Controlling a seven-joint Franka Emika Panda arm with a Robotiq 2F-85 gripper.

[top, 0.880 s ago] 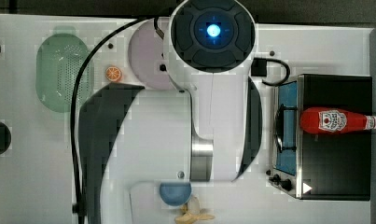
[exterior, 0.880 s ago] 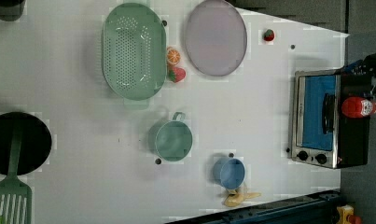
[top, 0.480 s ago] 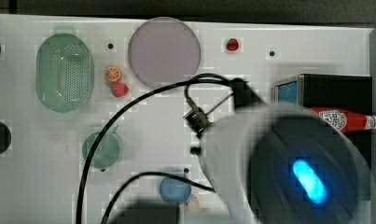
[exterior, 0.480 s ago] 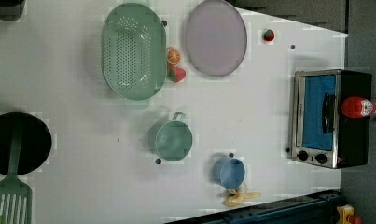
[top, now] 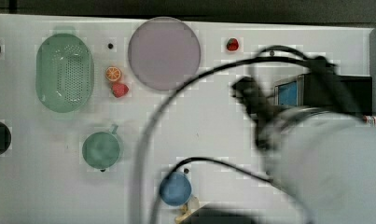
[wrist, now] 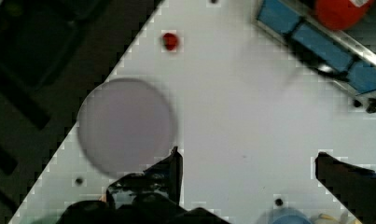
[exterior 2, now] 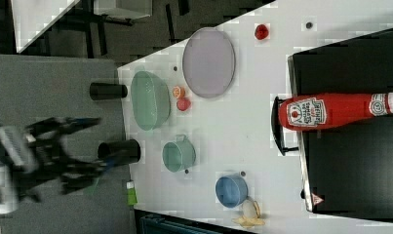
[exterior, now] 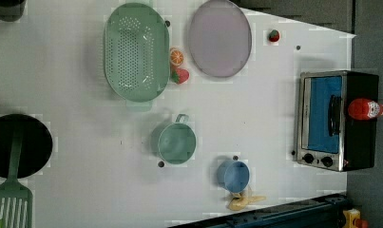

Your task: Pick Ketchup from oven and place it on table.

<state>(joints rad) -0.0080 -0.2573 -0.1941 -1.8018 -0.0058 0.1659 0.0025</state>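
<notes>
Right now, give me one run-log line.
ketchup: lying on oven top | gripper: open, empty, above table | pick: not begun

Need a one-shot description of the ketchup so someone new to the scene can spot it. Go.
Find the toaster oven at the left view's right edge of the white table. Lying on its black top is the ketchup, a red squeeze bottle with a white cap and a white-and-red label. The table's other red things are small strawberries, such as the one beyond the lilac plate.
</notes>
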